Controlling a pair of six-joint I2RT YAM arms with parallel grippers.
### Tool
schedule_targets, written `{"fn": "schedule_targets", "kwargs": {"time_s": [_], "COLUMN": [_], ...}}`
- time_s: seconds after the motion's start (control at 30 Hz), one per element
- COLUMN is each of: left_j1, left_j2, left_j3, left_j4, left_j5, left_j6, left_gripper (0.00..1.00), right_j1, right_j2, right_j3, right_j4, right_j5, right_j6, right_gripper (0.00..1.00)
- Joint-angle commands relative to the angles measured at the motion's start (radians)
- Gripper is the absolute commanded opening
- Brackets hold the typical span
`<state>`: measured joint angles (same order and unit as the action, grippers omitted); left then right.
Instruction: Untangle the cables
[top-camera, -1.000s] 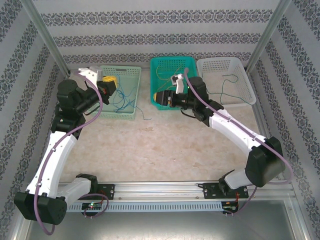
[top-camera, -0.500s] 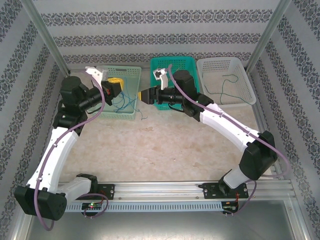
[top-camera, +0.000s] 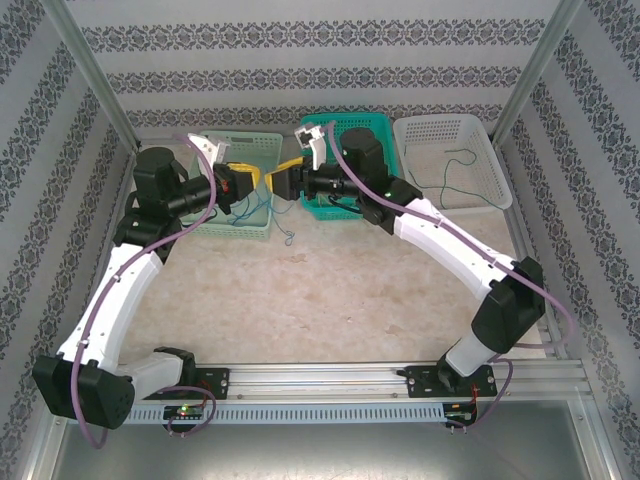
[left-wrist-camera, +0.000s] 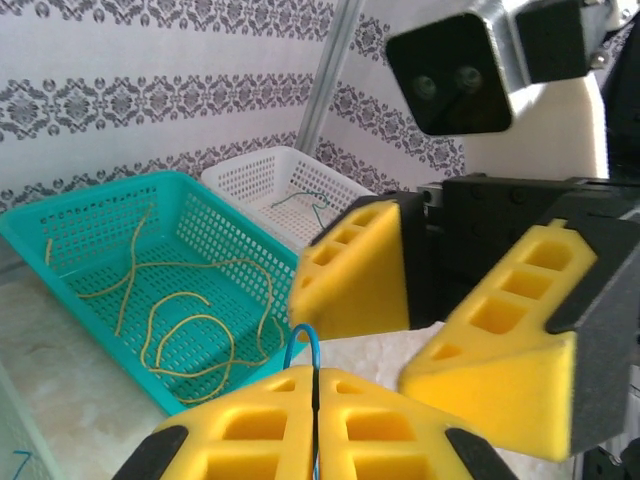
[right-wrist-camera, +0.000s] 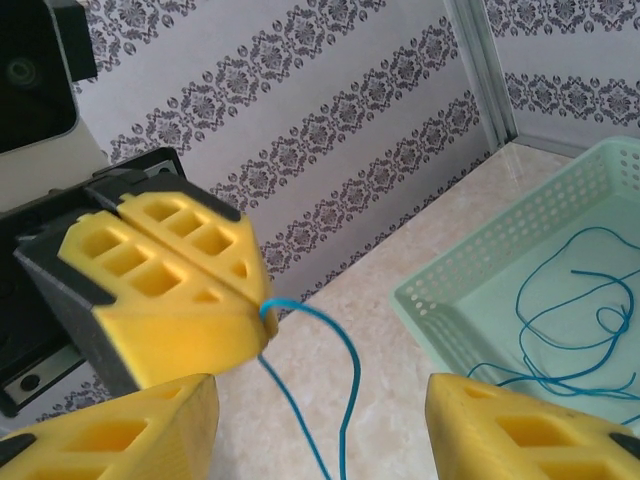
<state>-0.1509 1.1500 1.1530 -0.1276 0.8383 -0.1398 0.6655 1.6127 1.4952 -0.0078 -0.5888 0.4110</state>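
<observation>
My left gripper (left-wrist-camera: 315, 388) is shut on a blue cable (left-wrist-camera: 305, 342), and a small loop of it sticks out above the fingertips. From there the cable (right-wrist-camera: 343, 400) hangs down between the spread yellow fingers of my right gripper (right-wrist-camera: 320, 440), which is open and faces the left one closely. In the top view the left gripper (top-camera: 248, 180) and right gripper (top-camera: 278, 182) meet between two baskets, with the cable's end (top-camera: 287, 236) dangling over the table. More blue cables (right-wrist-camera: 598, 230) lie in the light green basket (right-wrist-camera: 470, 270). Yellow cables (left-wrist-camera: 170, 264) lie in the teal basket (left-wrist-camera: 90, 195).
A white basket (top-camera: 480, 135) at the back right holds a dark green cable (top-camera: 462, 165). The three baskets stand in a row along the patterned back wall. Metal frame posts rise at both back corners. The near half of the marble tabletop (top-camera: 320, 300) is bare.
My right arm has swung left from over the teal basket to face the left gripper. The left gripper has moved right, carrying the blue cable with it.
</observation>
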Motion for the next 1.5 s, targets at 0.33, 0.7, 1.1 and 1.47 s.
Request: {"fn": "schedule_targets", "kwargs": {"time_s": [0.33, 0.7, 1.1, 1.47], "left_j1": [-0.018, -0.018, -0.017, -0.023], "left_j2": [0.003, 0.001, 0.010, 0.124], "left_j3": [0.024, 0.019, 0.051, 0.161], "left_j4": [0.040, 0.039, -0.078, -0.482], "left_j5": [0.057, 0.045, 0.031, 0.068], "left_j6": [-0.067, -0.080, -0.003, 0.192], "left_gripper": [0.08, 0.08, 0.08, 0.09], "right_j1": [0.009, -0.008, -0.027, 0.010], "right_j2": [0.081, 0.060, 0.010, -0.019], "right_j3": [0.070, 0.026, 0.053, 0.166], "right_j4": [-0.020, -0.008, -0.245, -0.756], "right_j5": [-0.056, -0.090, -0.005, 0.376], "right_j6": [-0.032, -0.032, -0.205, -0.528], "right_gripper": [0.34, 0.21, 0.01, 0.01]}}
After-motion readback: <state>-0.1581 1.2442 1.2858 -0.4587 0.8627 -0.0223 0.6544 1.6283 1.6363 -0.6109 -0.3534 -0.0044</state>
